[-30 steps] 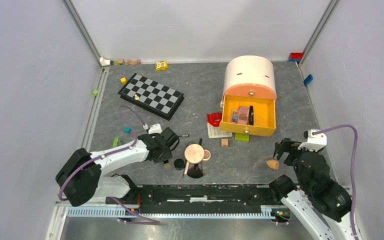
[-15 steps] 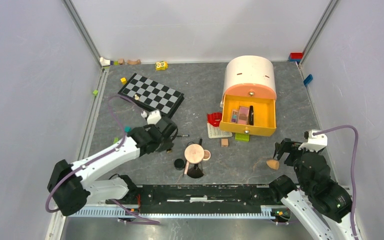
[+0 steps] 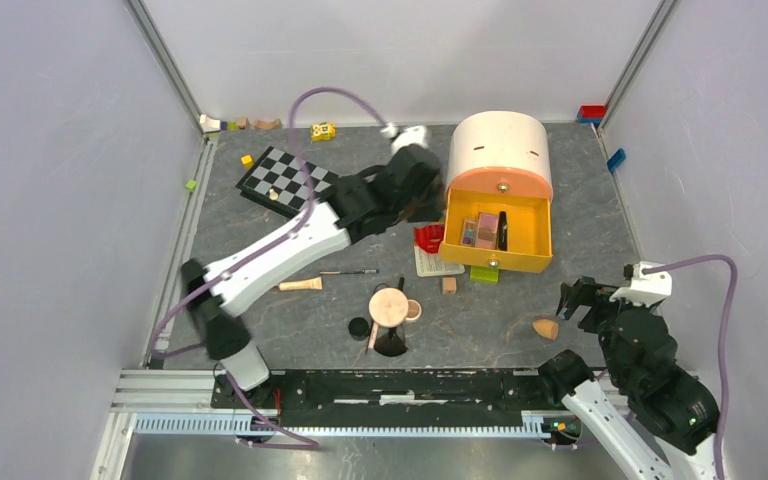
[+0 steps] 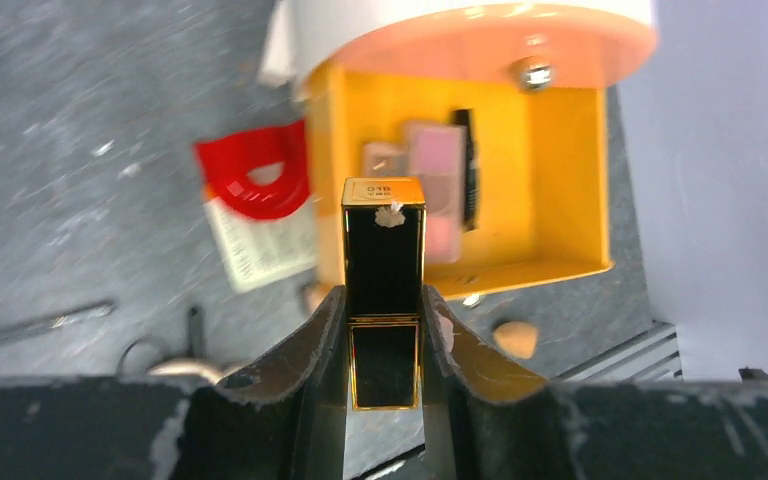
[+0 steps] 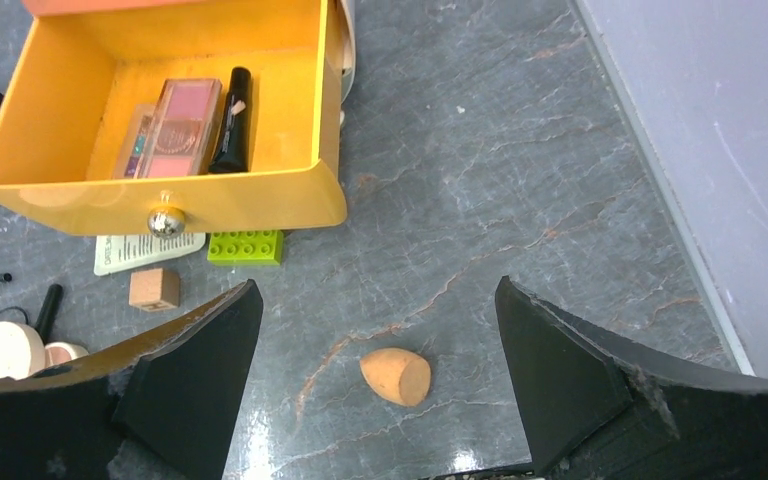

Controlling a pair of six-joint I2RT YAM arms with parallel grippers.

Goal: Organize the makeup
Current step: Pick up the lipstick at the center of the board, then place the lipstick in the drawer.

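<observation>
— Where's the square black tube with gold edging (image 4: 384, 262) now?

— Pinched in the left hand (image 4: 384, 300). One end sits between the fingers and the rest sticks out past their tips. A second ago that hand was low beside the round peach compact (image 3: 389, 305). Since then the arm has swung across the grey bench (image 3: 590, 200), and the hand now hangs just beside the left wall of the open yellow drawer (image 4: 572, 170).

— So the pick is done?

— I'd judge so. What remains is to move over the drawer and let go beside the pink palette (image 5: 182, 125) and slim black tube (image 5: 230, 120) already lying inside.

— And the other arm?

— The right hand (image 5: 377, 300) is spread wide and holds nothing. It has drawn back slightly to the right. The orange teardrop sponge (image 5: 396, 376) lies on the bench just in front of it, where it lay before, untouched.

— Anything else still out?

— The compact and a thin black brush (image 3: 348, 272). More trips, I'd say.
</observation>
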